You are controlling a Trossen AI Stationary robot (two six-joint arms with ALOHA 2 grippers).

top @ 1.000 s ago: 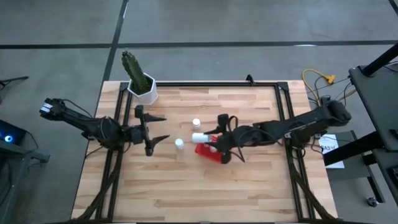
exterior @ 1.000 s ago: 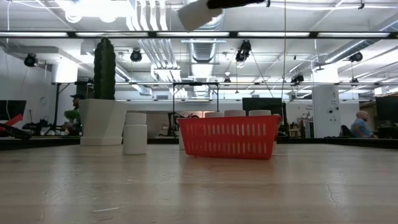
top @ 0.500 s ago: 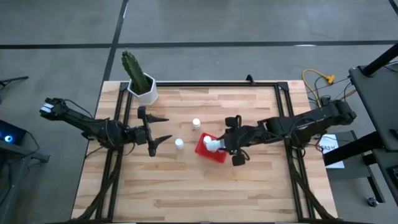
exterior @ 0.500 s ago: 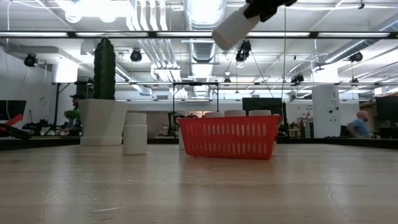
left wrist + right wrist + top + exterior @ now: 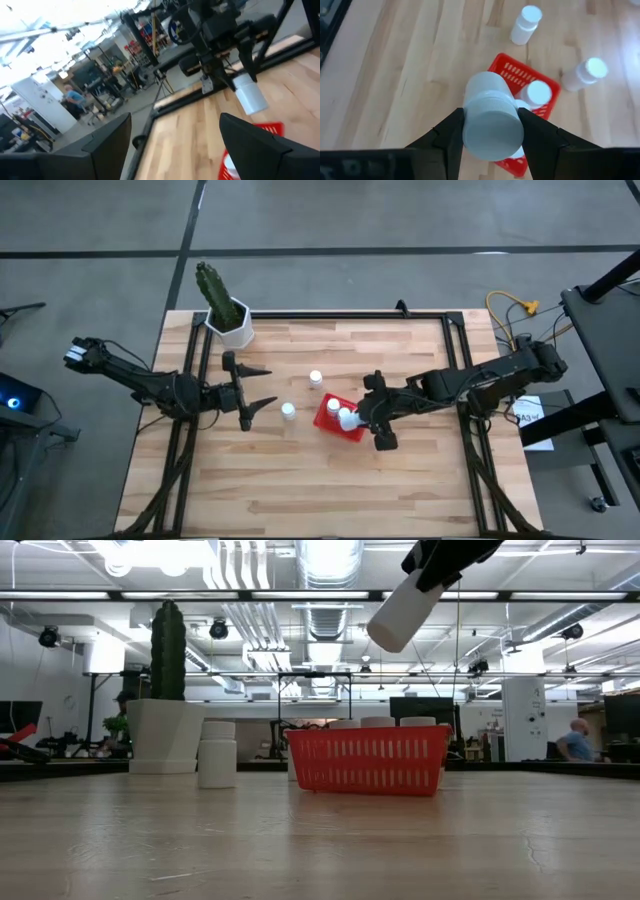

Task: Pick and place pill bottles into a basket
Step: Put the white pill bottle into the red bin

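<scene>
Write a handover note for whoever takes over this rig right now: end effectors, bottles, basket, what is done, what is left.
Right end effector: shut on a pill bottle, held tilted in the air above the red basket.
Left end effector: open, empty, waiting over the table left of the bottles.
Done: at least three bottles already stand in the basket.
Left: release the held bottle into the basket, then collect the two bottles on the table.

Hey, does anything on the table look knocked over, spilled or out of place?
Nothing stands out. Two pill bottles stand upright on the table, the basket sits flat, and the right claw holds a tilted bottle above it.
</scene>
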